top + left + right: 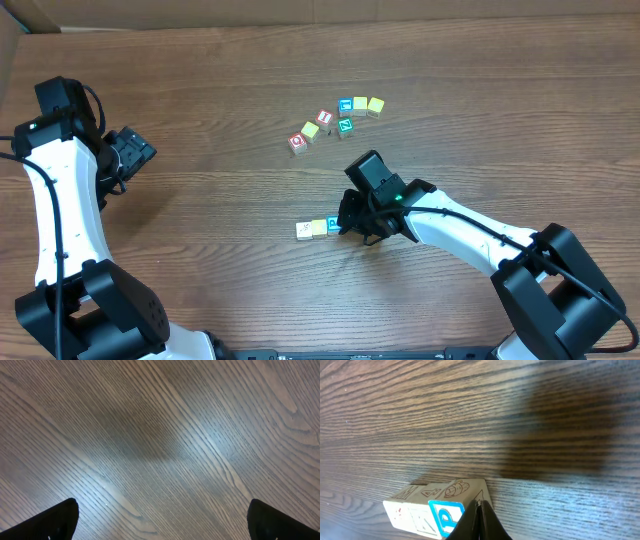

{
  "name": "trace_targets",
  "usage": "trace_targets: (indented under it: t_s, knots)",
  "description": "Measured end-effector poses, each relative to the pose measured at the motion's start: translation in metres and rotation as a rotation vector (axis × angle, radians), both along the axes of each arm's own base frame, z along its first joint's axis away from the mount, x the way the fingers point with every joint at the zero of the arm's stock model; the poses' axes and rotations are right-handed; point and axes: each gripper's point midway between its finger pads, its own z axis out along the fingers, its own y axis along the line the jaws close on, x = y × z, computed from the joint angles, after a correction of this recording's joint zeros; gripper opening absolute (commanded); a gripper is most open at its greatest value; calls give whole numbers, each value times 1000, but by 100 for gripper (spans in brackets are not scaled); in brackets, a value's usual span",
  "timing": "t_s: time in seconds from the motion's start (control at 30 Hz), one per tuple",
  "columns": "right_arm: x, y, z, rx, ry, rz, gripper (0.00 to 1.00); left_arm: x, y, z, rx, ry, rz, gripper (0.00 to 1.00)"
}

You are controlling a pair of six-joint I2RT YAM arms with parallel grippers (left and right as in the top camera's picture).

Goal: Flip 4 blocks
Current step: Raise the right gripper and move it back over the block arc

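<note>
Three small blocks lie in a row at mid-table: a whitish one [304, 230], a yellow one [319, 228] and a blue-faced one [333, 225]. The right wrist view shows that row close up, with the blue block [445, 517] carrying a blue P. My right gripper [479, 506] is shut with nothing in it, its tips resting against the blue block's right end [345, 222]. A teal-green block [345, 126] sits in the far cluster. My left gripper [135, 150] hangs open at the far left over bare wood, both dark fingers [60, 520] showing wide apart.
The far cluster also holds two red-faced cubes [297, 143] [324, 118], a pale yellow cube [310, 130], a blue cube [346, 105] and two yellow cubes [368, 104]. The brown wooden table [200, 250] ends at its back edge against a pale wall.
</note>
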Motion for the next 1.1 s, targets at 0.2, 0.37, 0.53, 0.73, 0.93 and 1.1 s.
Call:
trace_targets:
  t_s: [0.2,0.37,0.53,0.73,0.93,1.1]
  knots:
    - [-3,-23,-5,-110,3,45,4,0,0,0,0,0,0,100]
    - [31,-38,36,-158,-41,68,5,0,0,0,0,0,0,100]
    - [80,-39,109,-140,-158,80,17,0,0,0,0,0,0,100]
    - [139,-30,181,-113,-437,126,39,0,0,0,0,0,0,100]
    - [163,-27,164,-188,-505,169,61,0,0,0,0,0,0,100]
    - [174,-24,111,-246,-439,201,74,0,0,0,0,0,0,99]
